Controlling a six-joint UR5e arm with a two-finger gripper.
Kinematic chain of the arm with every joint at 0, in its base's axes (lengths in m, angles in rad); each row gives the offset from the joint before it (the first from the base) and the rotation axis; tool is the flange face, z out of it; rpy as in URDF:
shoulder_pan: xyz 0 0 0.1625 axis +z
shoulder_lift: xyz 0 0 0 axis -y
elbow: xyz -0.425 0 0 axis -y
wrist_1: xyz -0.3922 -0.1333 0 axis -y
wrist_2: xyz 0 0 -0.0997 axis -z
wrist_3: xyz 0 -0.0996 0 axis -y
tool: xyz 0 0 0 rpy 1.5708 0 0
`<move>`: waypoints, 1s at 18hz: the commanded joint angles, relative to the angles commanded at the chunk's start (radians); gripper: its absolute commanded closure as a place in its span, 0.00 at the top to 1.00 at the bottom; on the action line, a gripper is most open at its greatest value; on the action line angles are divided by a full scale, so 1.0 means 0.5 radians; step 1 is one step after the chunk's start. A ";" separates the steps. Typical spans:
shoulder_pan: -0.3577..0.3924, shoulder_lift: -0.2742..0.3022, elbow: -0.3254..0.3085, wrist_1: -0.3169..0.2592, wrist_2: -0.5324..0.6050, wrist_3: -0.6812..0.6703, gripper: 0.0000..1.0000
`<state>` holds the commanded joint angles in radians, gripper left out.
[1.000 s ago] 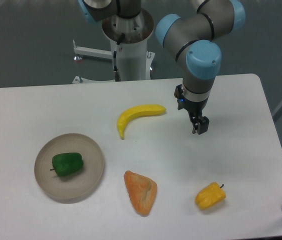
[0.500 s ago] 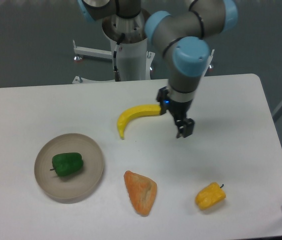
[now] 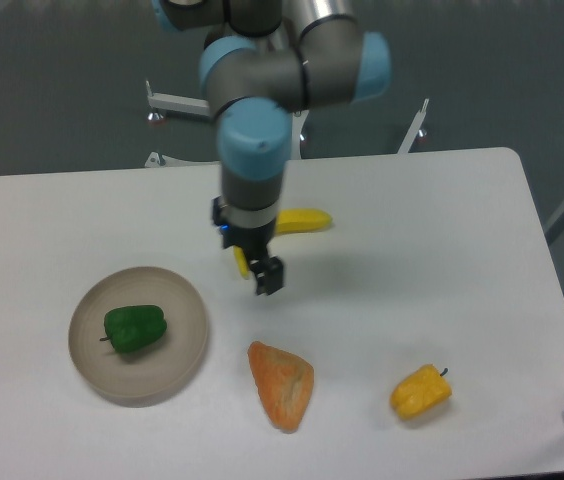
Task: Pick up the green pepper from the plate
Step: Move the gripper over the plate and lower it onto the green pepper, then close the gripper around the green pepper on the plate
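Note:
The green pepper [image 3: 135, 328] lies on its side in the middle of the round beige-grey plate [image 3: 178, 368] at the front left of the white table. My gripper [image 3: 267, 276] hangs above the table to the right of the plate, over the left end of a yellow banana. It is well apart from the pepper and holds nothing. Its fingers are seen edge-on, so I cannot tell whether they are open or shut.
A yellow banana [image 3: 300, 221] lies behind the gripper, partly hidden by the arm. An orange wedge-shaped object [image 3: 281, 384] lies in front of the gripper. A yellow pepper [image 3: 421, 392] sits at the front right. The arm's base [image 3: 258, 110] stands at the table's back edge.
The arm has swung left across the table, carrying the gripper from right of the banana to over its left end, nearer the plate. The objects have not moved.

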<state>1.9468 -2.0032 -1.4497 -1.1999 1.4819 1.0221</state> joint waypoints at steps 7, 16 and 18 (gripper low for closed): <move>-0.218 -0.138 0.037 0.169 -0.080 -0.084 1.00; -0.258 -0.286 0.080 0.224 -0.083 -0.078 1.00; -0.261 -0.316 0.074 0.322 -0.083 -0.084 1.00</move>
<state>1.8162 -2.1613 -1.4128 -1.0387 1.4404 0.9802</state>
